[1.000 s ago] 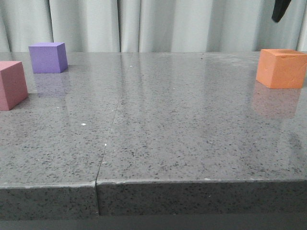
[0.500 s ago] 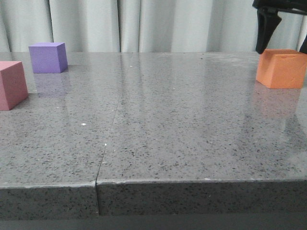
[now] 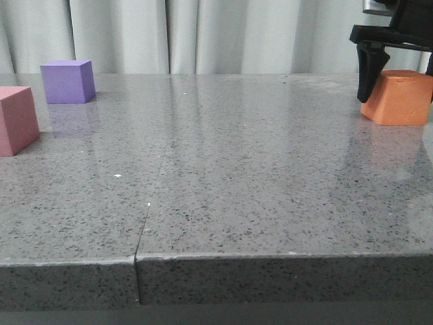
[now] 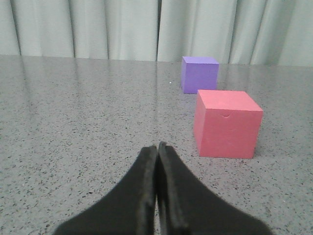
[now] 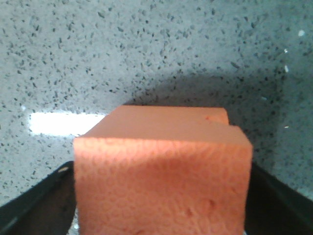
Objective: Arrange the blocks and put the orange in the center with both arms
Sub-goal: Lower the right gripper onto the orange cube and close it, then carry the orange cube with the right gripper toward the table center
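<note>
Right gripper (image 3: 396,84) straddles the orange cube (image 3: 399,97), fingers spread either side, not yet squeezing; left gripper (image 4: 157,149) sits pinched shut.

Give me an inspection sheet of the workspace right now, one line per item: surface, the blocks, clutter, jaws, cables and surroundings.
Surface: grey speckled table, glossy, with a seam running from its front edge toward the back.
Job's things: orange cube at far right; pink cube at the left edge, partly cut off; purple cube behind the pink one, apart from it.
Clutter: nothing seen beyond a few white specks.
Grippers: right gripper open, jaws straddling the orange cube, contact unclear; left gripper shut, empty, short of the pink cube.
Cables: nothing seen.
Surroundings: pale curtain behind the table.
</note>
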Controlling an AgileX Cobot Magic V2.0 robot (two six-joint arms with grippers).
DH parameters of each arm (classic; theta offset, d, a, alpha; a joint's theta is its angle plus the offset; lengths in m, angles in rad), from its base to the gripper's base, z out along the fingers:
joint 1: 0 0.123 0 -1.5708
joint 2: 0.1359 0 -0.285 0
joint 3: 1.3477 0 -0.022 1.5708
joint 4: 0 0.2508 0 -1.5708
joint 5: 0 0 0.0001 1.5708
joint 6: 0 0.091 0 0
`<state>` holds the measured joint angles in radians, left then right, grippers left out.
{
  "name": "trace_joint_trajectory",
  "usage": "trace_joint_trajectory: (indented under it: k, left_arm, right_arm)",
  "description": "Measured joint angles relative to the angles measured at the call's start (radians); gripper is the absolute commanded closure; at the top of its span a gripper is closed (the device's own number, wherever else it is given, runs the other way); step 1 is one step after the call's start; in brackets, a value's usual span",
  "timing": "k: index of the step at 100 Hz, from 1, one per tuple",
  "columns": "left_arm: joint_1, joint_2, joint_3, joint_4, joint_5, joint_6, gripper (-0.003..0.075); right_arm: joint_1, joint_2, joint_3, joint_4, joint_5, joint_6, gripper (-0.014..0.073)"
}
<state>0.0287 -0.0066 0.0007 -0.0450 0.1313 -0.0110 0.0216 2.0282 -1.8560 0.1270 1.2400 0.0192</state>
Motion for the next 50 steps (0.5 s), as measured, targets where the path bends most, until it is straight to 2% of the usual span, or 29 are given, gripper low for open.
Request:
trace_joint_trajectory:
  k: [10,20,50]
  left_arm:
    - [0.0,0.0,0.0,0.0,0.0,0.0,0.0741]
    - [0.0,0.0,0.0,0.0,0.0,0.0,0.0741]
    - [0.0,0.0,0.0,0.0,0.0,0.0,0.0741]
  right_arm:
    - [0.0,0.0,0.0,-0.002,0.0,0.0,0.0186]
    - [0.0,0.0,0.0,-0.002,0.0,0.0,0.0253]
    - [0.0,0.0,0.0,0.0,0.0,0.0,0.0258]
